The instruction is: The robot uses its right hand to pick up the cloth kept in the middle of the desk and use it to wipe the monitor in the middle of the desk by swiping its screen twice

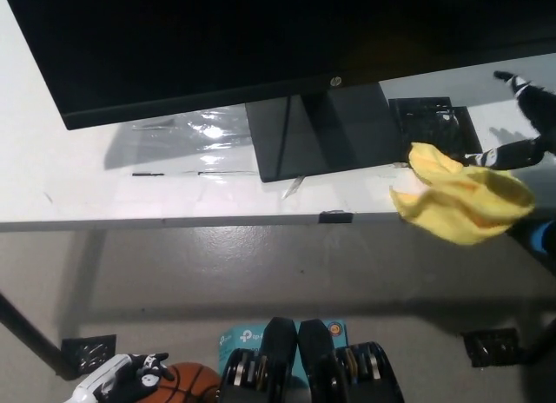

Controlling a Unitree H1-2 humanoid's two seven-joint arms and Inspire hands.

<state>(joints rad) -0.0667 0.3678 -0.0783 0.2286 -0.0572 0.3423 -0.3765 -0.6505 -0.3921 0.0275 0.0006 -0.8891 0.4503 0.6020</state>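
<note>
The white left hand (122, 377) is seen at the lower left corner, low above the floor and just beside an orange basketball (187, 384); its fingers are apart. A dark leg (30, 338) of the desk runs across the floor near it. Above, the white desk (104, 190) spans the picture, and a patch of clear plastic film (204, 129) is laid on it, just left of the monitor's stand (326, 129). The black monitor (261, 38) fills the top of the view, its lower edge hanging over the stand. Black tape is stuck on the desk just right of the stand. The yellow cloth (460, 199) is found at the desk's front edge on the right, bunched up, partly over the tape's corner and partly hanging past the edge. The black right hand (526, 125) is seen at the right border; one finger is at the cloth's upper edge, while another is stretched upward, apart from it.
</note>
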